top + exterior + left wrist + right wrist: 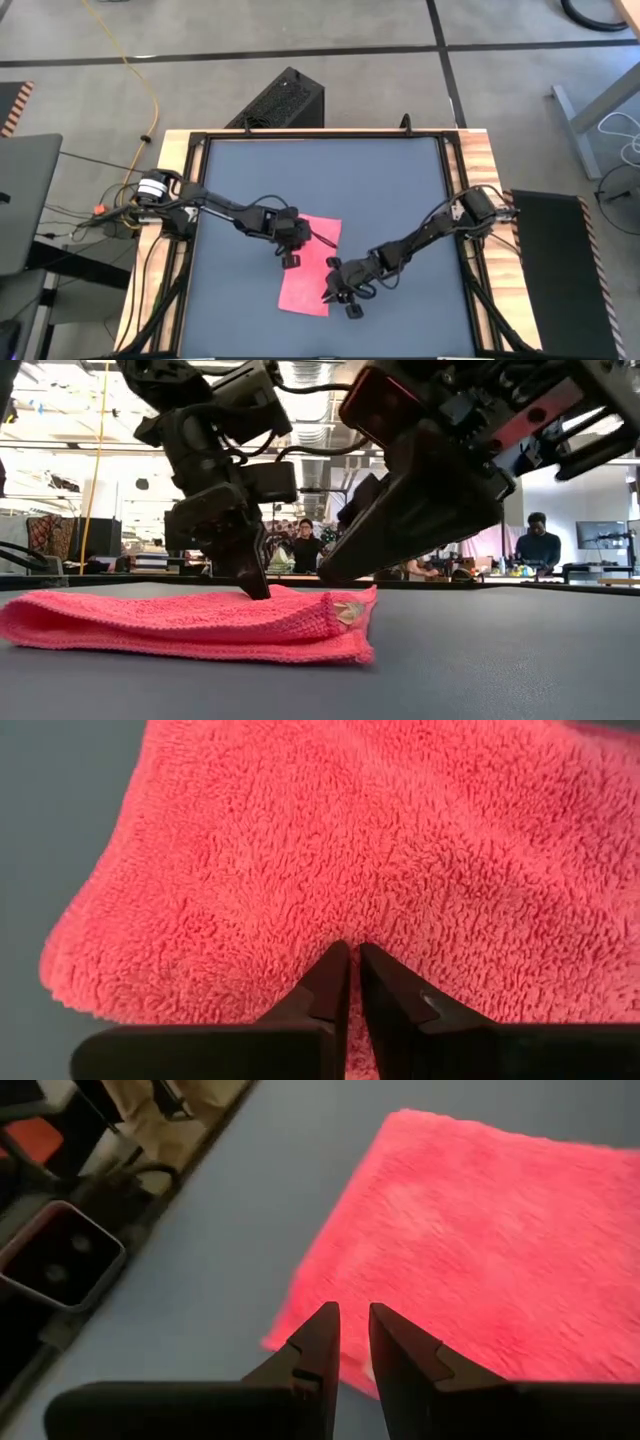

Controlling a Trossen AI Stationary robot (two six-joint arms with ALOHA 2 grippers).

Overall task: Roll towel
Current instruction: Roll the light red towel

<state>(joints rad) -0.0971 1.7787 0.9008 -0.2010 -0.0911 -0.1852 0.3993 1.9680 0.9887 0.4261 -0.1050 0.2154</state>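
From above, you have the towel (311, 265) lying flat on the dark table (240, 180), a little toward 6 o'clock of its centre, long axis running from 1 o'clock down to 7 o'clock. Your left gripper (290, 258) sits on the towel's 9 o'clock long edge; your right gripper (338, 297) is at its 4 o'clock edge, near the lower corner. Each is close to the cloth — the left is nearer.

At table height, the left gripper (255, 582) comes down with its tips pressed into the towel (190, 622), while the right gripper (345, 572) hangs just above the cloth's end by the small white tag (349, 612), not touching as far as you can see.

Through the left wrist, the fingers (330, 982) are nearly together with a thin slit between, tips dug into the pile; whether they pinch cloth you cannot tell.

Through the right wrist, the gripper (354, 1326) shows a narrow gap and holds nothing — the towel's (480, 1250) corner lies just past its tips.
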